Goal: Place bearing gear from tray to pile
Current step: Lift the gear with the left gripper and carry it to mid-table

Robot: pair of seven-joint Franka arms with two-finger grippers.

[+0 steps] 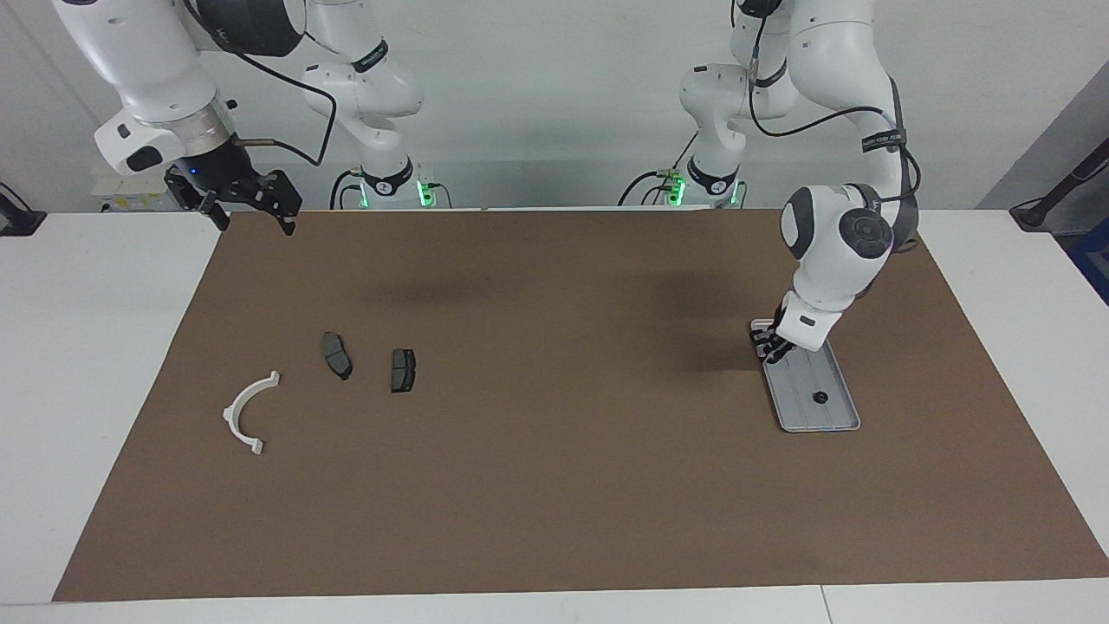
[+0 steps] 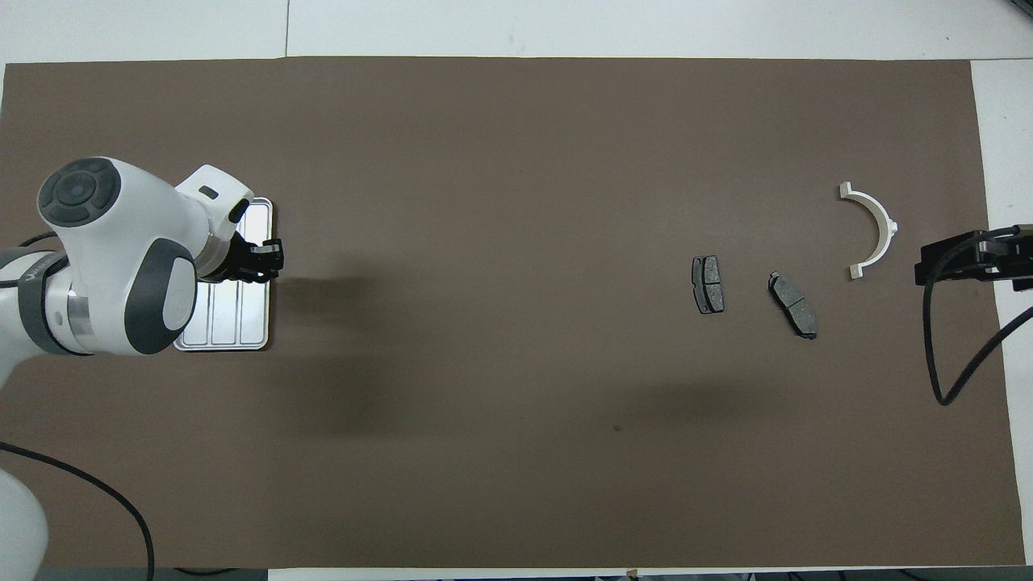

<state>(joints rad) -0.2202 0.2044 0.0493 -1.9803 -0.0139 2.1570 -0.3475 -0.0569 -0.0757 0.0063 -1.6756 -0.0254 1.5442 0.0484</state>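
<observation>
My right gripper (image 1: 247,206) waits raised over the mat's short edge, jaws spread. My left gripper (image 1: 769,347) is down at the middle of the tray's (image 1: 797,392) long side; I cannot tell how its jaws stand. The bearing gear (image 1: 819,397) lies farther along in the tray, well apart from the pile (image 1: 336,355).

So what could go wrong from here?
The left gripper is down at the middle of the tray's long side, while a small dark part lies farther along it: it may miss the part or drag the tray. The long carry to the pile risks a drop; the right gripper waits raised over the mat's short edge.
</observation>
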